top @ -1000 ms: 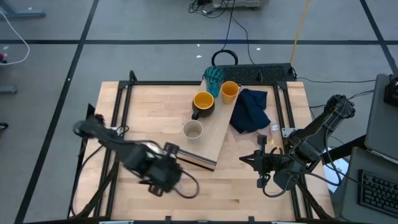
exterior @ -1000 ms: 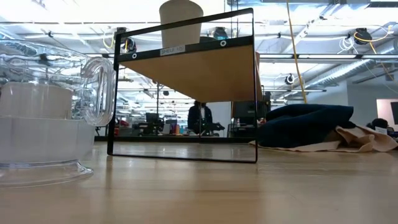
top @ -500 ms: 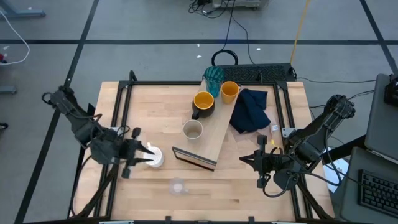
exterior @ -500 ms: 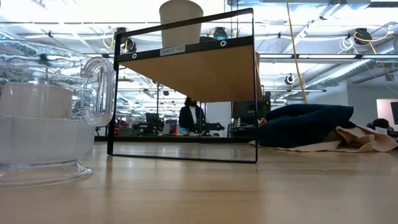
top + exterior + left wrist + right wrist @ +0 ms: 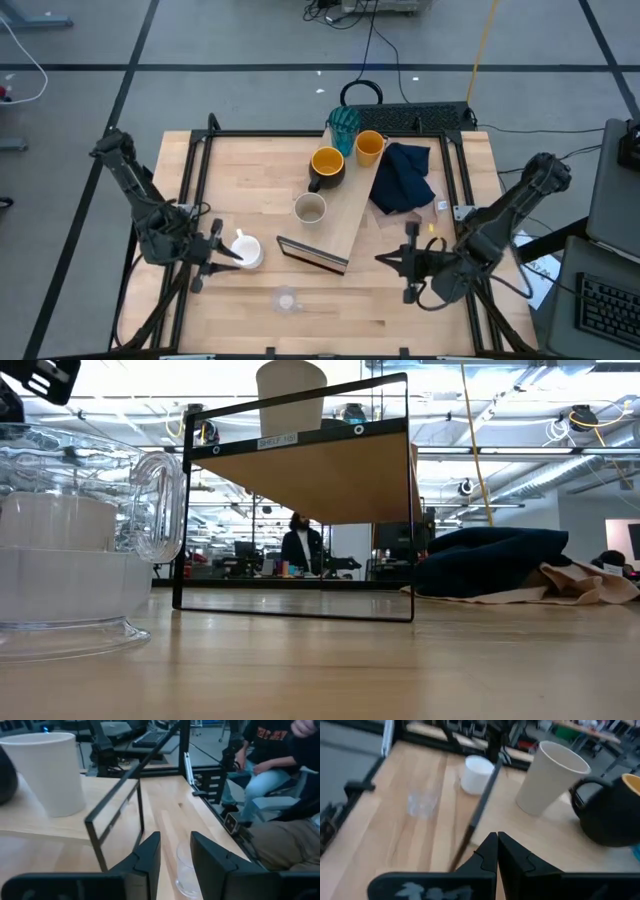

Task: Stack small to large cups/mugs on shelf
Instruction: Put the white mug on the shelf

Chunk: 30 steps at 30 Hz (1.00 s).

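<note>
The shelf (image 5: 352,212) runs slantwise across the table's middle. On it stand the teal tumbler (image 5: 343,122) and orange cup (image 5: 369,147) at its far end, then the dark mug with yellow inside (image 5: 327,165) and the beige cup (image 5: 310,208). The white mug (image 5: 249,250) and small clear glass (image 5: 287,298) stand on the table, left of and in front of the shelf's dark end (image 5: 312,257). My left gripper (image 5: 232,256) hangs at the table's left, just over the white mug's left side, open, nothing between its fingers (image 5: 150,857). My right gripper (image 5: 382,260) is shut and empty, right of the shelf's near end.
A navy cloth (image 5: 402,178) lies right of the shelf's far half, with a pale cloth (image 5: 590,585) under its near edge. A black frame (image 5: 200,190) edges the table. Bare wood lies between the clear glass and my right gripper. People sit beyond the table (image 5: 260,765).
My left gripper has drawn back from the near middle of the table, beside the shelf's dark end, toward the table's left edge, its arm folding up and the hand tipping toward level. The clear glass stands uncovered where the arm was. Cups and shelf have kept their places.
</note>
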### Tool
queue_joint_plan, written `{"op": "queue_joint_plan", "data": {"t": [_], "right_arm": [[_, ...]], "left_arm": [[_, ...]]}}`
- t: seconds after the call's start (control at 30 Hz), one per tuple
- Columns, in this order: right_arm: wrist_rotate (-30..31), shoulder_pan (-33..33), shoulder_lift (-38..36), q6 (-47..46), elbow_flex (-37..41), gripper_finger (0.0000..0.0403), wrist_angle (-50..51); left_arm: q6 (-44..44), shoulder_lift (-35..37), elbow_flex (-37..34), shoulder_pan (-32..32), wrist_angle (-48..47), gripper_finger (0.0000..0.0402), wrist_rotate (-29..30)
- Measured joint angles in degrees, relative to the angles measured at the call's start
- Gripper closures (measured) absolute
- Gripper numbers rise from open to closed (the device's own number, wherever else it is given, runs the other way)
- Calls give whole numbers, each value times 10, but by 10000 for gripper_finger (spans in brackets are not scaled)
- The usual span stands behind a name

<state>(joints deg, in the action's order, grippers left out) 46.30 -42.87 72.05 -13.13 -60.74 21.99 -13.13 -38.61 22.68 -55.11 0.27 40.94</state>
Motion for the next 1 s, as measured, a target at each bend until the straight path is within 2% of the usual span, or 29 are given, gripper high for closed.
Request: {"op": "queue_joint_plan", "data": {"t": [0.07,0.23,0.33,0.53,0.73,0.83,0.9,1.0], "right_arm": [[-10,9,0,32,46,403,-112],[-163,33,10,136,157,392,-468],[-178,35,25,154,189,363,-604],[-178,35,74,154,170,250,-616],[-177,27,171,244,70,143,-588],[-149,27,201,275,34,115,-562],[-119,32,215,290,20,108,-561],[-114,42,224,305,13,107,-565]], "left_arm": [[12,1,2,-5,0,293,8],[38,1,10,-6,1,293,11],[40,2,10,-6,0,293,12],[30,2,10,-6,2,293,13],[25,2,10,-6,7,293,18],[25,2,11,-6,14,293,20],[25,1,11,-6,14,293,20],[25,1,11,-6,14,293,19]]}}
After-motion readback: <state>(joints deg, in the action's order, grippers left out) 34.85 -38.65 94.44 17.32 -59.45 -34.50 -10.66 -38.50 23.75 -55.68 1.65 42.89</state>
